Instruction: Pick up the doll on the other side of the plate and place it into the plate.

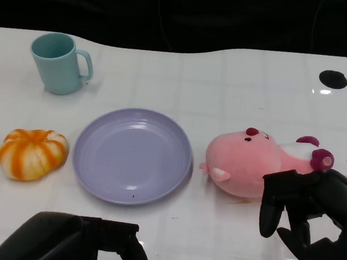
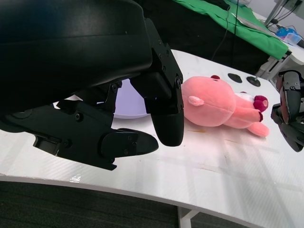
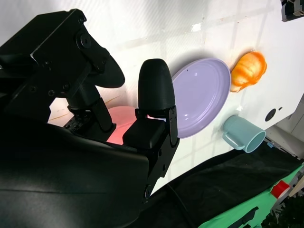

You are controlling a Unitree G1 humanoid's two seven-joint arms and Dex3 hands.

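Note:
A pink plush doll (image 1: pixel 251 160) lies on its side on the white table, just right of the lilac plate (image 1: pixel 104 172). In the left wrist view the doll (image 2: pixel 216 102) lies to the right of the plate (image 2: pixel 126 102). My right hand (image 1: pixel 313 216) hovers at the doll's near right end, fingers nearly shut and holding nothing; whether it touches the doll I cannot tell. In the right wrist view its fingers (image 3: pixel 154 95) are in front of the doll (image 3: pixel 121 123) with the plate (image 3: pixel 204 90) beyond. At the table's near edge, below the plate, my left hand (image 1: pixel 81 241) is empty with fingers apart.
An orange-and-white pumpkin toy (image 1: pixel 32 153) sits left of the plate. A teal mug (image 1: pixel 59 63) stands at the back left. Two black round caps (image 1: pixel 333 78) are set in the table at the far right. The table's far edge meets a black backdrop.

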